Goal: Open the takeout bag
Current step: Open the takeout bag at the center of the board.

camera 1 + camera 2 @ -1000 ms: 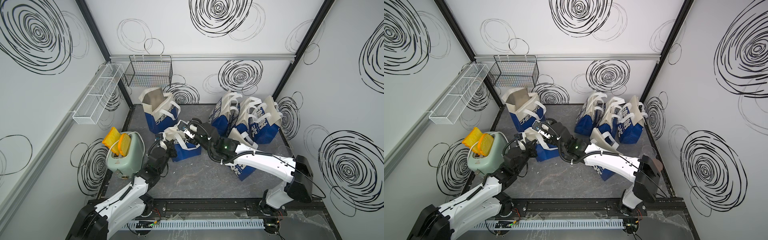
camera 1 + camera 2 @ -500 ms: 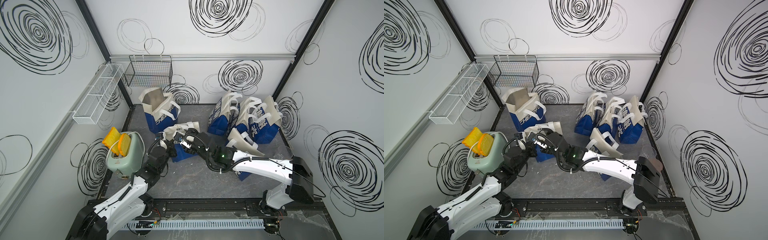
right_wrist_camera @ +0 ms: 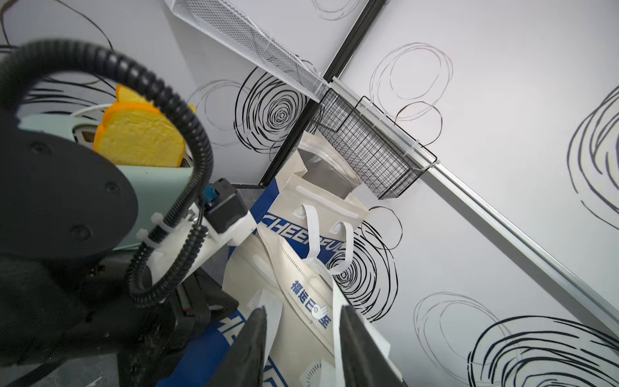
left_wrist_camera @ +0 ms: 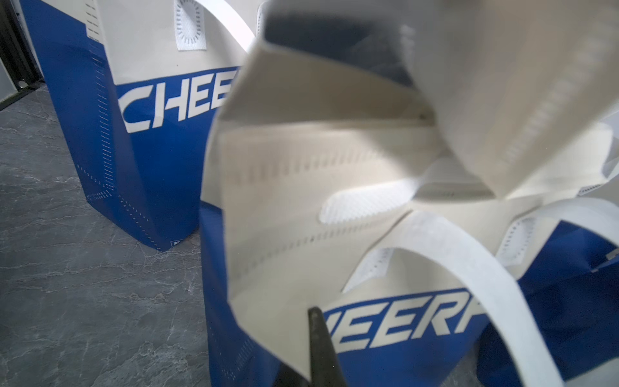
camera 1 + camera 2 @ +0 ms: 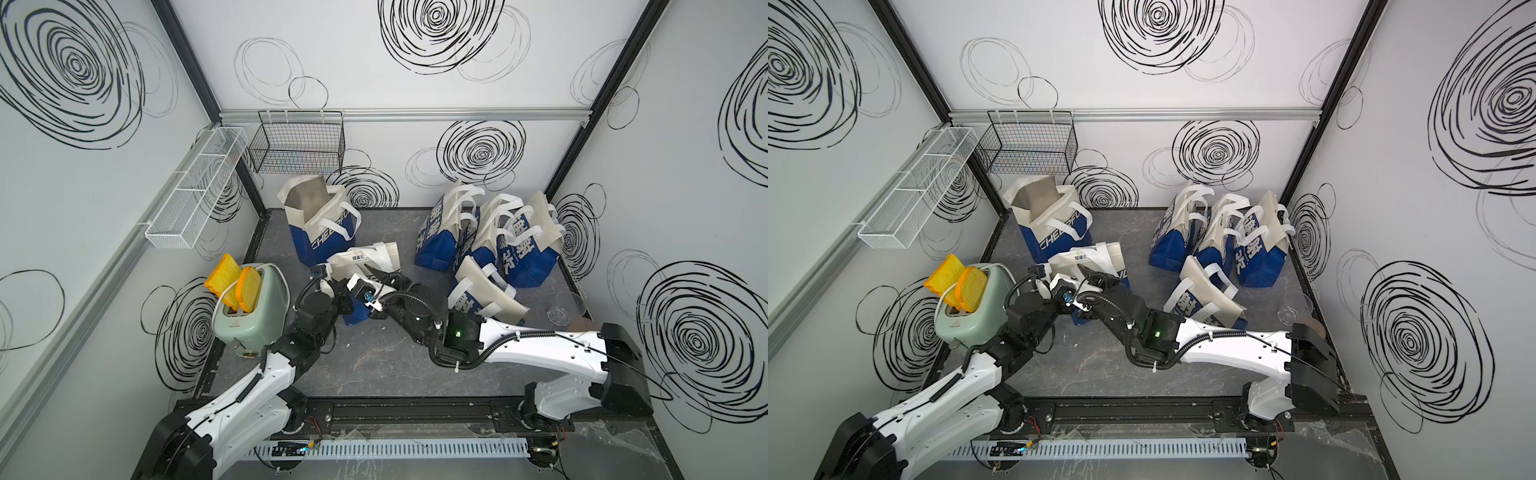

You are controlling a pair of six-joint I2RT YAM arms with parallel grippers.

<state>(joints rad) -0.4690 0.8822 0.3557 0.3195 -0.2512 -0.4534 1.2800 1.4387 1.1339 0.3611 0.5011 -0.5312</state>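
**Top views.** The target, a blue-and-cream non-woven takeout bag (image 5: 365,259) with white strap handles, stands on the grey marbled worktop (image 5: 374,365), left of centre. It is just in front of an identical bag (image 5: 320,224) that stands open, and well apart from a cluster of further bags (image 5: 490,237) at the right. The cream top of the target is folded over, so the mouth is not yet open.

Both arms converge on the target. The left pincer (image 5: 344,293) meets the near face and the right pincer (image 5: 376,274) reaches over the top. This arrangement suits a hold-and-pull action, in which one side anchors the bag while the other draws the flap away. The right arm's wrist housing covers most of the left pincer and the bag's lower front. A mint-green toaster (image 5: 249,307) holding two yellow bread slices stands beside the left arm.

**Left wrist view.** The left pincer is clenched on the bag's near face, just left of the white lettering. One dark finger (image 4: 316,335) shows, and its partner is hidden behind the fabric. The flap overhead is blurred.

**Right wrist view.** The right pincer is released. Its two dark fingers (image 3: 256,335) stand apart and straddle the cream flap and a white strap, with nothing pinched between them. Closing on that flap is judged to be the step in hand. Whether the tips touch the fabric cannot be told. The finger bases are cut off at the frame edge.
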